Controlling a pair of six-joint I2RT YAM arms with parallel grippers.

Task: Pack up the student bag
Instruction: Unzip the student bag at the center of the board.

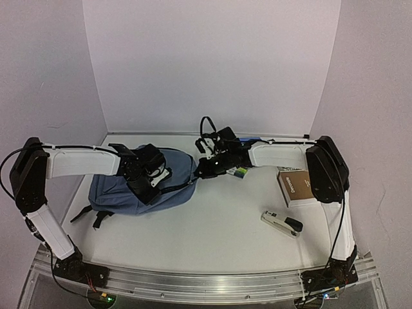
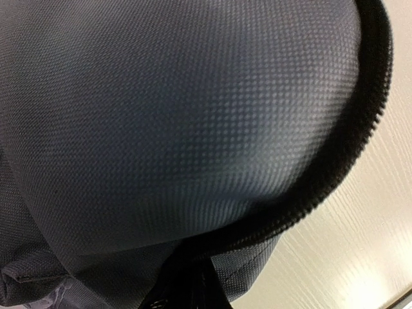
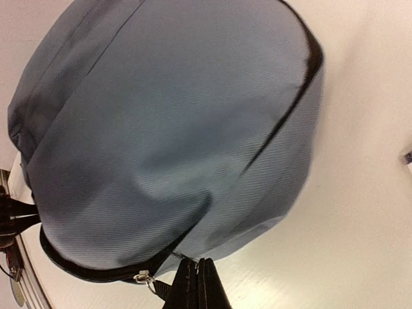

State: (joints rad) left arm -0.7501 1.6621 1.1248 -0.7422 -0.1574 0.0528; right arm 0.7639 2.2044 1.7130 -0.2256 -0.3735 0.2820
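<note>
As left end effector (image 2: 193,293) and right end effector (image 3: 196,286) clamp shut, student bag (image 1: 109,187) zipper edge gripped

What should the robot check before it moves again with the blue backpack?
1. Student bag lying flat on the table: ok.
2. Zipper open for packing: not ok, it looks only partly open.
3. Left pincer shut: ok.
4. Right pincer shut: ok; what it pinches: cannot tell.
5. Stapler and brown box waiting on the table: ok.
</note>
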